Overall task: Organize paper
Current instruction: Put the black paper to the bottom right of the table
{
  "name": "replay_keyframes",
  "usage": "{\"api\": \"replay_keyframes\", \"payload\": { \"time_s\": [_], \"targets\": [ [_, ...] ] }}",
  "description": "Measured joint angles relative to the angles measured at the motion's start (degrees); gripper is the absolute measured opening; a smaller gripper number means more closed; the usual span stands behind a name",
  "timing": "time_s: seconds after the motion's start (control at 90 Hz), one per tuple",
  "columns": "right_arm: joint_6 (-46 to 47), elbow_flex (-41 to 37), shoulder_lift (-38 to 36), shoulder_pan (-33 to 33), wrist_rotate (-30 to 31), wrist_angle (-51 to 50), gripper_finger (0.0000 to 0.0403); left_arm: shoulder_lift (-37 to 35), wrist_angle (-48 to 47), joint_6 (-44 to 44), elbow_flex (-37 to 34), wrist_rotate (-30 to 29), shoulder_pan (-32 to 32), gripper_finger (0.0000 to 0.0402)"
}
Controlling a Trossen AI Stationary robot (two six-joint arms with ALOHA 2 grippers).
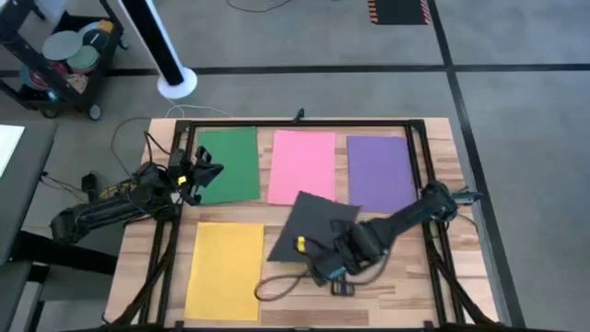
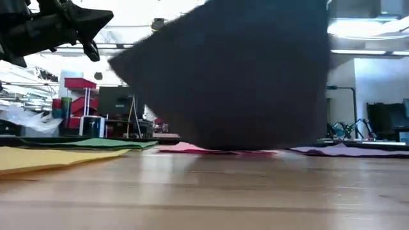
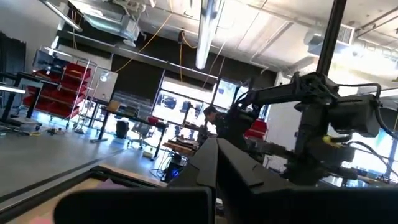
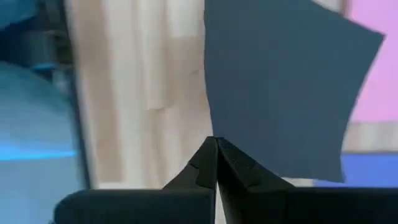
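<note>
The wooden bench (image 1: 138, 254) carried green (image 1: 228, 164), pink (image 1: 302, 164) and purple sheets (image 1: 380, 171) in a row, with the yellow sheet (image 1: 225, 269) nearer. My right gripper (image 1: 324, 263) pinched the black sheet (image 1: 312, 228) by an edge, tilted over the pink sheet's corner. My left gripper (image 1: 205, 172) hovered closed by the green. I judged the limp sheet could slip or land crooked.

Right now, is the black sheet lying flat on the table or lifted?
Lifted. In the low view the black sheet hangs tilted above the wood, and in the right wrist view the gripper has its jaws closed on its edge.
</note>
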Motion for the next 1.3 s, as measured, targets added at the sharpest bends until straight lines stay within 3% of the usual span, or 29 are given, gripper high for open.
{"api": "replay_keyframes", "payload": {
  "time_s": [0.289, 0.433, 0.778, 1.144, 1.3],
  "targets": [
    [24.86, -7.41, -4.36, 5.2, -6.66, 0.26, 0.0, 0.0, -0.13, -0.46, -0.07, -0.81, 0.0, 0.0],
    [30.77, -9.4, -4.72, 7.68, -7.6, 0.15, 0.0, 0.01, -0.11, -0.46, -0.11, -1.62, 0.01, 0.0],
    [25.58, -18.54, -4.74, 14.67, -9.84, 0.3, 0.0, 0.0, -1.07, -0.44, -0.11, -3.12, 0.02, 0.0],
    [11.55, -28.58, -4.72, 17.71, -17.08, 0.56, 0.0, 0.15, -4.79, -0.48, -0.13, -3.14, 0.02, 0.0],
    [9.91, -30.75, -4.58, 18.75, -18.32, 1.22, 0.0, 0.15, -7.22, -0.15, -0.13, -3.17, 0.02, 0.0]
  ]
}}
